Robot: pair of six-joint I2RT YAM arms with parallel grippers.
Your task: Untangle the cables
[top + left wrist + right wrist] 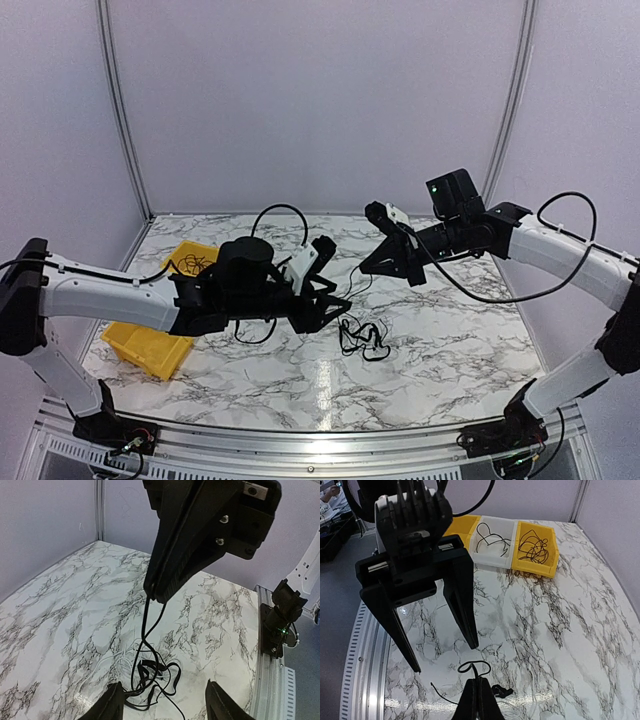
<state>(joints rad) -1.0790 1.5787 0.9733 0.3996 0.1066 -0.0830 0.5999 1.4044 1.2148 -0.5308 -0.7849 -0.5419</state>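
Note:
A small knotted clump of thin black cables (362, 338) lies on the marble table (450, 350). My right gripper (367, 268) is shut on one strand, which hangs from its tip down to the clump. In the left wrist view the strand runs from the right gripper (159, 596) to the clump (150, 672). My left gripper (335, 290) is open and empty, hovering just left of the clump; its fingers (112, 705) stand wide apart at the near side of the clump. In the right wrist view the shut right gripper (480, 700) holds a cable loop (475, 666), with the open left gripper (445, 657) facing it.
Three bins stand in a row: a yellow bin (457, 524), a white bin (492, 559) with a loose cable (490, 537), and a yellow bin (535, 566) with tangled cables (535, 547). A yellow bin (150, 345) shows under the left arm. Grey walls enclose the table.

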